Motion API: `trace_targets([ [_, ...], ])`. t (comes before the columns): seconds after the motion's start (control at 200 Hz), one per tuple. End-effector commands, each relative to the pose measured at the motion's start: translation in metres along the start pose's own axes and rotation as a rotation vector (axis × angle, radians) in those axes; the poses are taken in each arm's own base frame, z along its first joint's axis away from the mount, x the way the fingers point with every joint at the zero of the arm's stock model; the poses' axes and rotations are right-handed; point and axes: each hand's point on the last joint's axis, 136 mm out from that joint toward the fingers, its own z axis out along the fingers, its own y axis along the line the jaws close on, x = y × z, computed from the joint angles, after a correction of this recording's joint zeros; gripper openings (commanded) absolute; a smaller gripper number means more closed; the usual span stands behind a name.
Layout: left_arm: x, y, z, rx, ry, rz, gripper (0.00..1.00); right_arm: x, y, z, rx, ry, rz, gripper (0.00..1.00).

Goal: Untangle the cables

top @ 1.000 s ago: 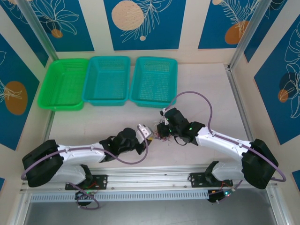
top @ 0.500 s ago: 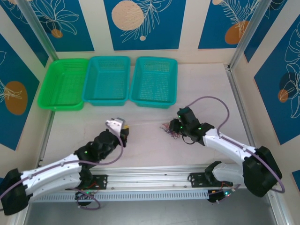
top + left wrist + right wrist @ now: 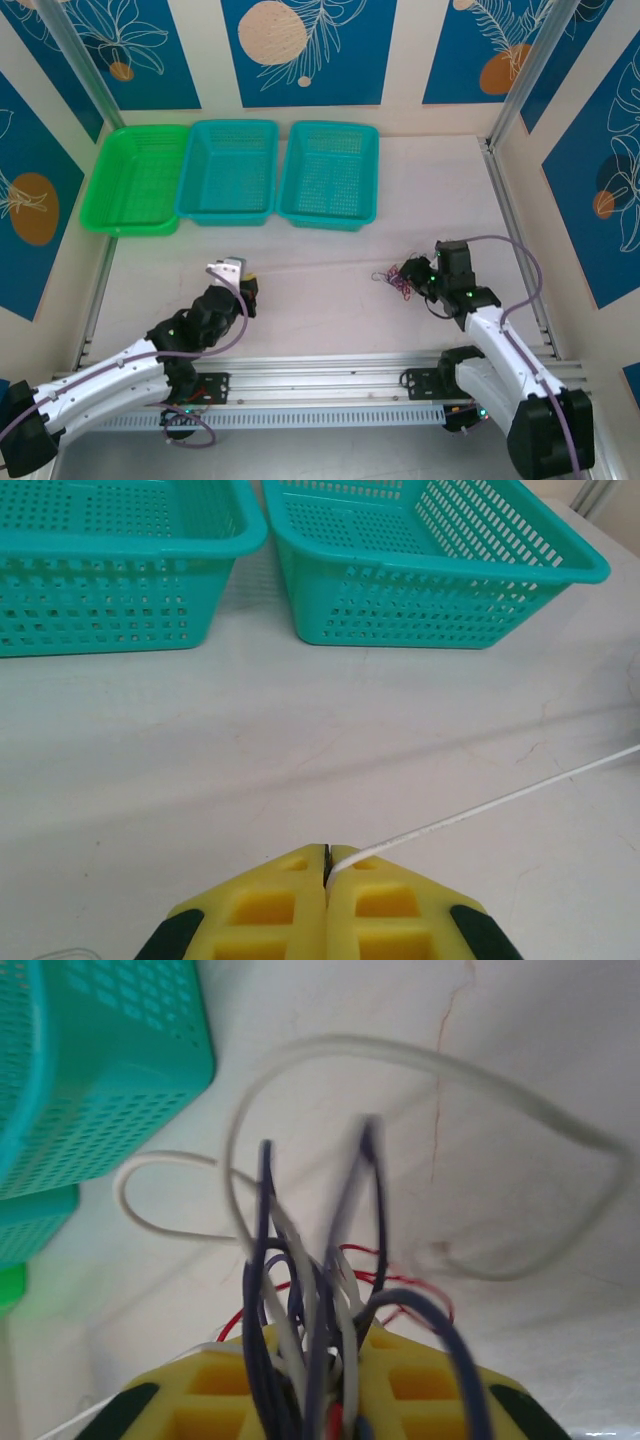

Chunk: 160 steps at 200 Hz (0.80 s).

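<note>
From above, you see the cables (image 3: 391,278) bunched at the tip of your right gripper (image 3: 412,272), right of mid-table (image 3: 320,300), well apart from the left gripper (image 3: 240,276). At the left wrist, the pincer (image 3: 327,865) is clenched on one white wire (image 3: 500,800) running off right. At the right wrist, the pincer (image 3: 320,1400) grasps the tangle of red, dark and whitish cables (image 3: 310,1260).

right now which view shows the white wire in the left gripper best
Left wrist: the white wire runs sharp and straight from the shut left gripper. Top external: too thin to trace. Right wrist: blurred whitish loops in the tangle, possibly the same wire.
</note>
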Motion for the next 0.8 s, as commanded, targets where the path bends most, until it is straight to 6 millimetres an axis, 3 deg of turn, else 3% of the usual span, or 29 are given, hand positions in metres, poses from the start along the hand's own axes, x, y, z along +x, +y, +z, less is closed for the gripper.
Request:
trace_targets([
  [0.0,0.003,0.03,0.006,-0.126,-0.03,0.025,0.0,-0.018,-0.007,-0.005,-0.019,-0.096,0.037,0.16],
  [0.09,0.003,-0.013,0.016,0.098,-0.037,0.075,0.05,-0.008,0.026,-0.006,-0.174,-0.055,-0.064,0.05],
  [0.185,0.009,-0.047,0.023,0.263,-0.007,0.126,0.19,0.003,0.058,-0.013,-0.283,-0.017,-0.171,0.0],
  [0.31,0.019,-0.063,0.037,0.301,0.07,0.21,0.46,0.011,0.09,-0.025,-0.355,0.001,-0.296,0.0],
  [0.475,0.006,-0.089,0.036,0.401,0.037,0.275,0.68,0.018,0.109,-0.037,-0.379,0.024,-0.408,0.0],
  [0.645,-0.011,-0.125,0.025,0.539,-0.011,0.431,0.8,0.037,0.132,-0.051,-0.46,0.079,-0.569,0.0],
  [0.795,-0.024,-0.123,0.042,0.444,-0.021,0.61,0.83,0.046,0.147,-0.063,-0.494,0.107,-0.698,0.0],
])
